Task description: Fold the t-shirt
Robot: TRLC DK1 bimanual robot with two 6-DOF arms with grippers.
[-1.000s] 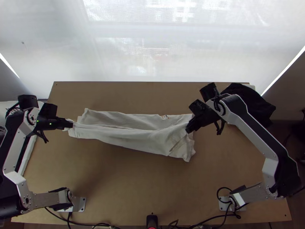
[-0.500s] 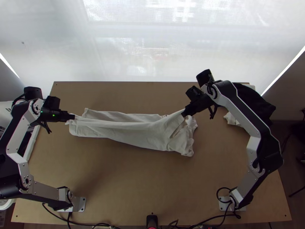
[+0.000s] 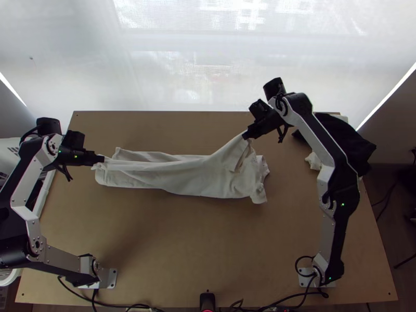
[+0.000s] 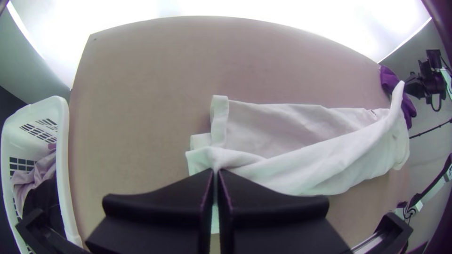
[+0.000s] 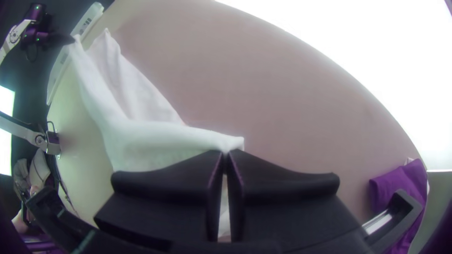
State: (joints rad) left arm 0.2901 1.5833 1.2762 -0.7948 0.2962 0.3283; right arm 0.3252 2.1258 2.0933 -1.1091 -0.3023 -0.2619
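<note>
T-shirt, white, is lying crosswise over the table in the top view, a long, loosely folded strip, wrinkling along its length and sitting rumpled at the right. Left gripper is holding its left end. Right gripper is holding a far-side part toward the right end, cloth slanting down from there. Dark cloth is lying at the table's far right, a pale cloth peeping out beside it.

Left wrist view: left gripper is pinching a gathered bit of shirt, fingers almost meeting. One layer is spreading on the far side of the taut fold. White basket is standing off the table's left side, garments lying inside.

Right wrist view: right gripper is closing tightly on shirt fabric, a small tip showing past the fingers. Cloth is stretching leftward to the other gripper.
</note>
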